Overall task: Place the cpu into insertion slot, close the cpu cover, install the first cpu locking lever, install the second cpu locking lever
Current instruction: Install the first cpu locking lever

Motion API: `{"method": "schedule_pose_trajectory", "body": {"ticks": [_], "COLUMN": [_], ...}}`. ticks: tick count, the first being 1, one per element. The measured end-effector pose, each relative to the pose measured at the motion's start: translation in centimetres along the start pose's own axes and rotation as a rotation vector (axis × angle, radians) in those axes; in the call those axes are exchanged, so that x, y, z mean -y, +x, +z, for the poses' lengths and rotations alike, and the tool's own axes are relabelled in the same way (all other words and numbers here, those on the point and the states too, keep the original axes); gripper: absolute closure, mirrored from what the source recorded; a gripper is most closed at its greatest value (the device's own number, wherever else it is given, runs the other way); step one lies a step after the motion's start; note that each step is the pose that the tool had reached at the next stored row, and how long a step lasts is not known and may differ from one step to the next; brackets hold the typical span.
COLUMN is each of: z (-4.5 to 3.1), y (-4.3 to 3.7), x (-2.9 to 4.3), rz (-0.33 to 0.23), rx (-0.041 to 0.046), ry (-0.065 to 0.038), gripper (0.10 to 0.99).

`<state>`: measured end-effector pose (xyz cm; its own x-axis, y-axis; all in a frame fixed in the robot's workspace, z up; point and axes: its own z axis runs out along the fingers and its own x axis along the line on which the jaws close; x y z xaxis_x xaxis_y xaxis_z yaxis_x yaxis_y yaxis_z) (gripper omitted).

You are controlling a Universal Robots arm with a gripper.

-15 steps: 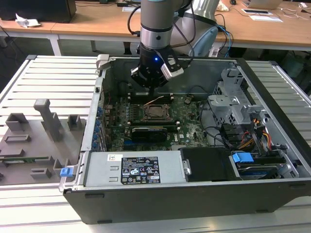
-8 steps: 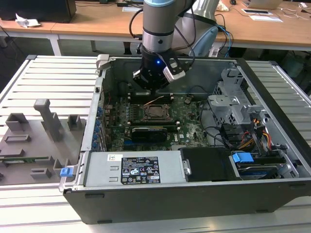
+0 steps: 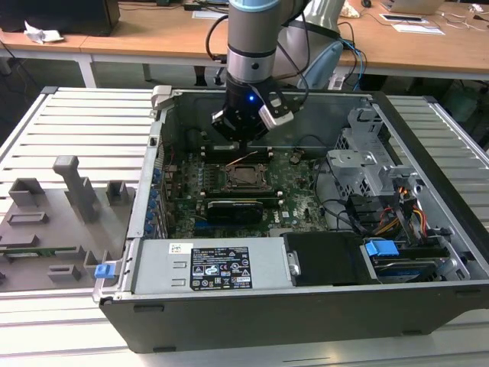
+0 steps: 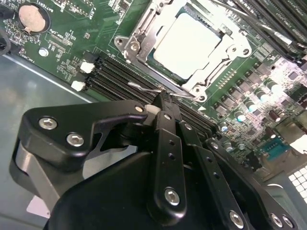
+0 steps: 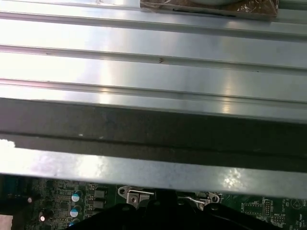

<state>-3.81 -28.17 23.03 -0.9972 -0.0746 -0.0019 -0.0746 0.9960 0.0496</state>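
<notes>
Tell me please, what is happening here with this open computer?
A robot arm's hand reaches into the open computer case, down at the chip socket on the green board. The chip already sits in the socket, with the metal cover folded over it. The fingers are together at a thin wire lever beside the socket.

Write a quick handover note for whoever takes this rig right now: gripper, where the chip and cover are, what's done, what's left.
Gripper: fingers together, at a thin wire lever beside the socket.
Chip: seated in the socket on the board.
Cover: frame lies down around the chip.
Done: chip placed, cover closed.
Left: lever work under way; I cannot tell which lever this is or whether either is latched.
</notes>
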Motion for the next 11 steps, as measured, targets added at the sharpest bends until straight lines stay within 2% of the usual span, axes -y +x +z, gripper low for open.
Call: {"method": "schedule_pose_trajectory", "body": {"ticks": [11], "z": [0.35], "y": [-1.07], "x": [-0.08], "rz": [0.01], "rx": [0.0001], "ry": [0.0], "gripper": [0.98]}}
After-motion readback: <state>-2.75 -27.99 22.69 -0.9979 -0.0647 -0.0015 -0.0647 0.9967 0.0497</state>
